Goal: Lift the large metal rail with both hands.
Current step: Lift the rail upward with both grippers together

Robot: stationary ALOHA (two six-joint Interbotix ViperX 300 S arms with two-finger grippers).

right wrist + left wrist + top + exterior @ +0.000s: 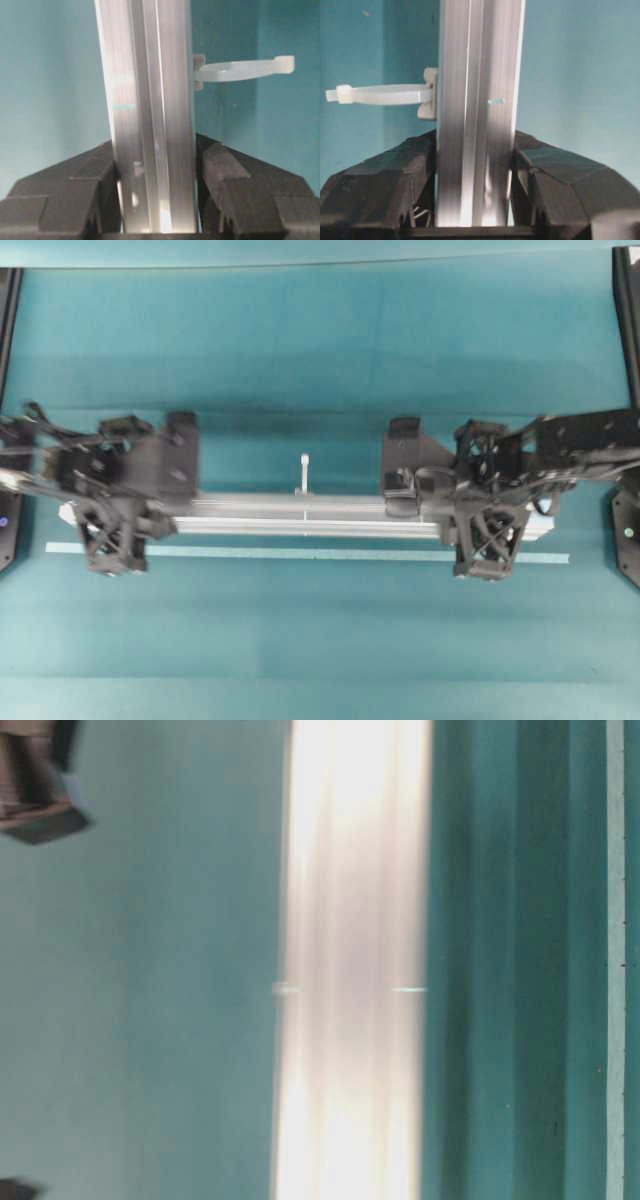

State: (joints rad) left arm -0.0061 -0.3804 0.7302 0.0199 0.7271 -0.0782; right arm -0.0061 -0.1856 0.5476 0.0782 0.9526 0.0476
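Thin pale strip (300, 554): being left flat on the teal table (320, 360) at the near side, just beside the rail and parallel to it — it is not part of the grip.

Left gripper (130, 515): being kept clamped on the large metal rail (310, 512) near its left end; in the left wrist view the black fingers (395, 190) are being pressed against both long sides of the bar.

Right gripper (480, 520): being kept clamped on the same rail near its right end; in the right wrist view its fingers (240, 200) are being pressed to either flank, with no gap seen.

Large metal rail: being held crosswise between the two grippers, running left to right across the middle of the table; whether it is clear of the surface cannot be told for sure, though the table-level view is blurred and filled by a bright band close to the lens.

White peg (305, 472): being seen jutting from the far side of the rail at mid-length, untouched.

Step in hand, as judged: the two-handed lift is being carried out.

How it should be done well: both ends are to be raised at one rate so the bar is kept level — the squeeze is to be held even, no twist is to be put in at either wrist, and the spacing between the grippers is to be kept fixed.
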